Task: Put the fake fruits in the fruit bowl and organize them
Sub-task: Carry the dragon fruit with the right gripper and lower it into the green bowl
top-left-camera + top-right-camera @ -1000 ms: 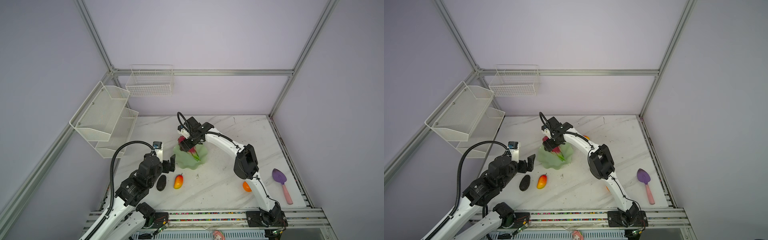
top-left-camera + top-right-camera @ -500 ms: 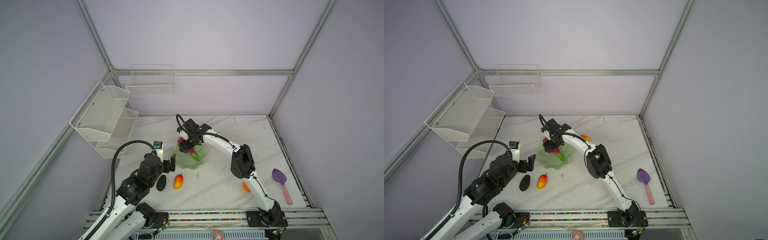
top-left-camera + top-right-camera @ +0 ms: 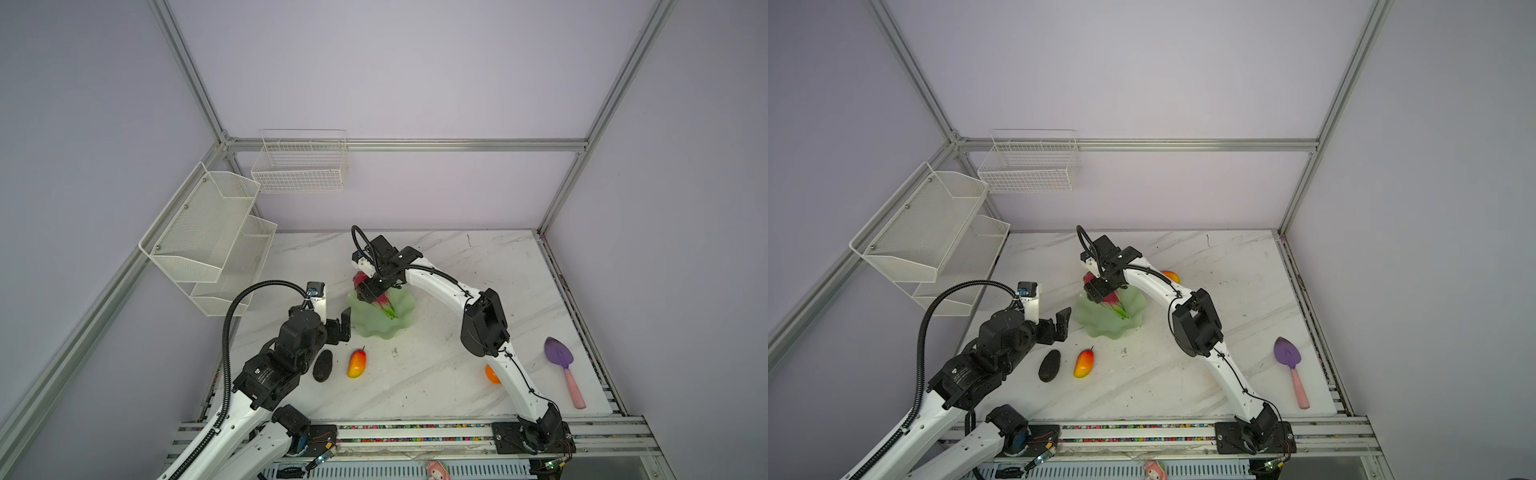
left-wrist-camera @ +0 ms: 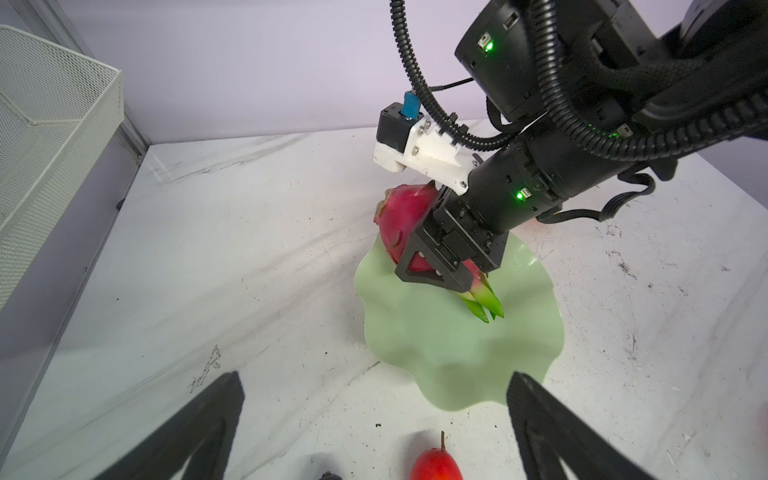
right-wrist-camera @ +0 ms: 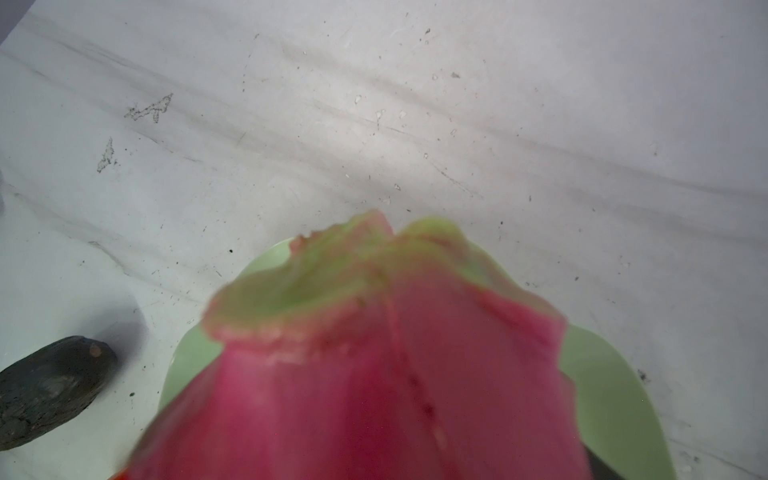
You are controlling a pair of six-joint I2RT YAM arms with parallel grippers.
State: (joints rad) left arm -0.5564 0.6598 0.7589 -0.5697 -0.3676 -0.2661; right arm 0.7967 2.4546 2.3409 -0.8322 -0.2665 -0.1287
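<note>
My right gripper is shut on the magenta dragon fruit, holding it tilted over the far side of the mint-green fruit bowl, green tips pointing down into the bowl. The dragon fruit fills the right wrist view. My left gripper stands open and empty beside the bowl's left rim. On the table in front of it lie the dark avocado and a red-yellow mango. The tangerine peeks out from behind the right arm. A second mango lies behind that arm.
A purple toy shovel with a pink handle lies near the table's right edge. White wire baskets hang on the left wall, and another basket hangs on the back wall. The right arm's elbow stands right of the bowl.
The right arm's elbow has shifted slightly left; its gripper stays over the bowl with the dragon fruit. The left arm has not moved.
</note>
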